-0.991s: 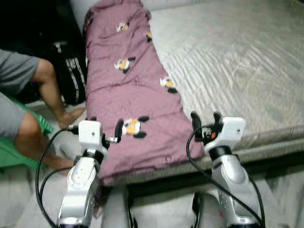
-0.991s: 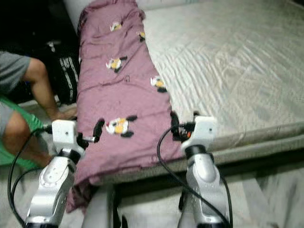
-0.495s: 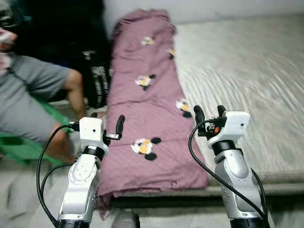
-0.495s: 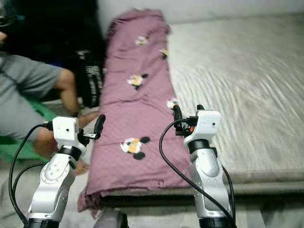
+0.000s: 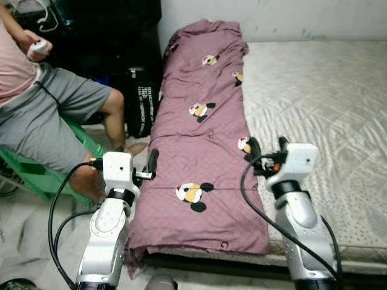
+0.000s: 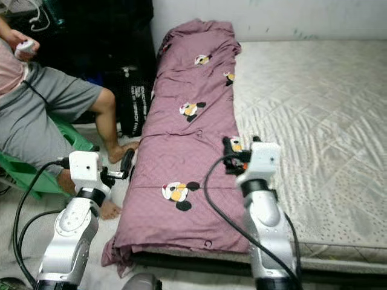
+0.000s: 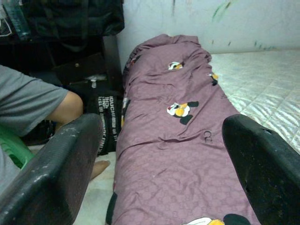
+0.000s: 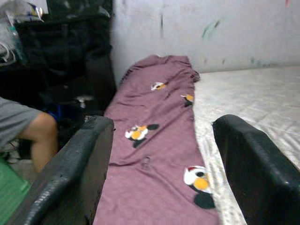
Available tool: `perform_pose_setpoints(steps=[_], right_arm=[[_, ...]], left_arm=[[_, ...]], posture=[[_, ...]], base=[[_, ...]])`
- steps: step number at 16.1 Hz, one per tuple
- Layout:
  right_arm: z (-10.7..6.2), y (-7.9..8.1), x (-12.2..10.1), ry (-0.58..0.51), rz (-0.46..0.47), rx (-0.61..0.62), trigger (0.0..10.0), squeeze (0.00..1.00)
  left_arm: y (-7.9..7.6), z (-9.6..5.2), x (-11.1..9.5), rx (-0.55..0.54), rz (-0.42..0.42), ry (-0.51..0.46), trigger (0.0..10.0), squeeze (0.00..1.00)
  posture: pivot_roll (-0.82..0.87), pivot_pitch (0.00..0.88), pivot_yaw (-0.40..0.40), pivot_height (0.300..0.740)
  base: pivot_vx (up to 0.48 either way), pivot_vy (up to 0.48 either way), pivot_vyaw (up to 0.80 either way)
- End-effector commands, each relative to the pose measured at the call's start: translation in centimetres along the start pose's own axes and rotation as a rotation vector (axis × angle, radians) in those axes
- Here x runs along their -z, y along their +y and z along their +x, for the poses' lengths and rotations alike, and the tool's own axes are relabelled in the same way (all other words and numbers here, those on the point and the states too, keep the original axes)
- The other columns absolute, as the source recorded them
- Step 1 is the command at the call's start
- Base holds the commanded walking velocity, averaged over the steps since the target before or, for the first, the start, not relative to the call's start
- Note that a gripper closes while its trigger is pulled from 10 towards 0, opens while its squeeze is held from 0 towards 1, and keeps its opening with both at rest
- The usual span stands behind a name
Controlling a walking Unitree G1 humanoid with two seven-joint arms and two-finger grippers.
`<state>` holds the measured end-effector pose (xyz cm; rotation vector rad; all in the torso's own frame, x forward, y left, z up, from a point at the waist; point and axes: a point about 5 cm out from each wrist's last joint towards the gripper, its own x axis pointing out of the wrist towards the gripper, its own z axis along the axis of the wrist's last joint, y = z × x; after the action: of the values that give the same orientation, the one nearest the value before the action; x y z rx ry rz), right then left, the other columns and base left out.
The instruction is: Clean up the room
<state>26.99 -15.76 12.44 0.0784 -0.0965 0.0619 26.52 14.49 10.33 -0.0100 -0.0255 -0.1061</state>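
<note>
We saw a long mauve quilted blanket with cartoon-mouse prints (image 5: pixel 199 139) folded into a strip along the left edge of a pale grey quilted mattress (image 5: pixel 314 96), running from 6 toward 12 o'clock. Our left gripper (image 5: pixel 145 164) hovered at the blanket's 9 o'clock edge, fingers spread wide around nothing. Our right gripper (image 5: pixel 268 148) hung over its 3 o'clock edge, equally wide open and empty. At 10 o'clock a person in grey shorts (image 5: pixel 48 121) sat on a green plastic stool (image 5: pixel 36 175), beside a black bag (image 5: pixel 140 103).
</note>
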Motion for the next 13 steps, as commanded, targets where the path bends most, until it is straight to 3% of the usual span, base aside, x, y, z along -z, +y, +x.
perform_pose_setpoints(steps=[1,7,8,13], right_arm=[[-0.1,0.1,0.3,0.009,0.005,0.005,10.0,0.00],[0.1,-0.3,0.8,0.034,-0.023,0.035,10.0,0.00],[0.1,0.1,0.8,0.033,-0.070,0.006,10.0,0.00],[0.2,0.2,0.6,0.020,-0.097,-0.021,10.0,0.00]], left_arm=[[0.5,0.1,0.5,-0.014,0.013,0.036,10.0,0.00],[-0.4,0.1,0.8,0.024,0.009,0.048,10.0,0.00],[-0.7,0.1,0.8,0.039,0.010,0.046,10.0,0.00],[-0.7,0.1,0.6,0.044,0.006,0.040,10.0,0.00]], posture=[[-0.06,0.000,0.097,0.740],[-0.06,0.000,0.100,0.740],[-0.06,0.000,0.099,0.740],[-0.05,0.000,0.094,0.740]], base=[[0.000,0.000,0.00],[0.000,0.000,0.00],[0.000,0.000,0.00],[0.000,0.000,0.80]])
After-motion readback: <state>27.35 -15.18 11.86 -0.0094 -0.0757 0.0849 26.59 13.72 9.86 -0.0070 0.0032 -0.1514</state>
